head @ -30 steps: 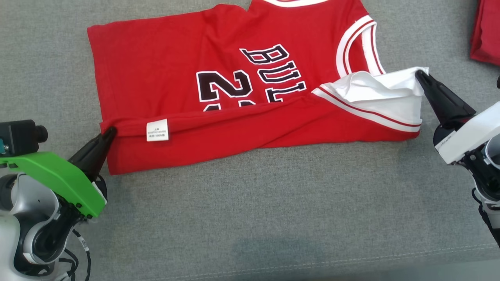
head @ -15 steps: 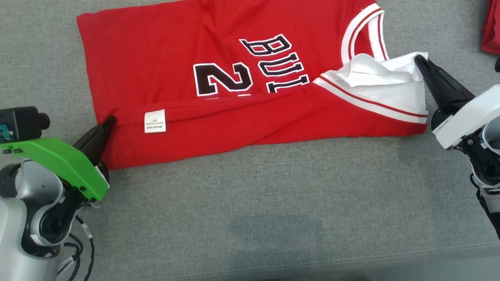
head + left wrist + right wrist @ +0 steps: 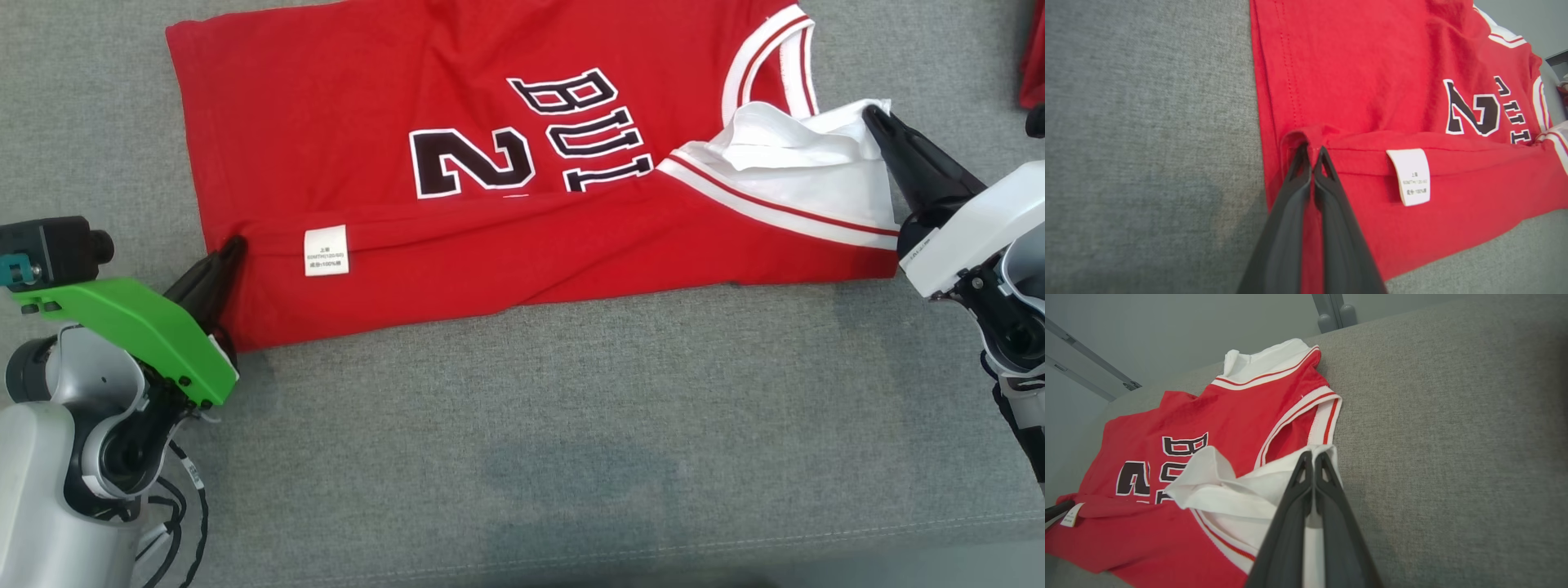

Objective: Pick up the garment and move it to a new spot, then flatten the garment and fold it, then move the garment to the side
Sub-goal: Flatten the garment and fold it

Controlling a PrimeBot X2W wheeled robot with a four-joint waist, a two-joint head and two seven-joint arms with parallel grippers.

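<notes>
Red jersey (image 3: 343, 106) lying along the far edge of the grey cushion (image 3: 571, 408), its near side folded over. The left gripper (image 3: 234, 245) is clamped on the hem corner and the right gripper (image 3: 870, 114) on the white-lined shoulder. The cloth appears light and limp, best held taut by two corners.

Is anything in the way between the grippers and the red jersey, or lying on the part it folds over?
Nothing visible. The left gripper and right gripper are each shut directly on the red sleeveless basketball jersey, at its folded-over near edge, and nothing lies on its lettered front. Another red cloth sits apart at the far right.
</notes>
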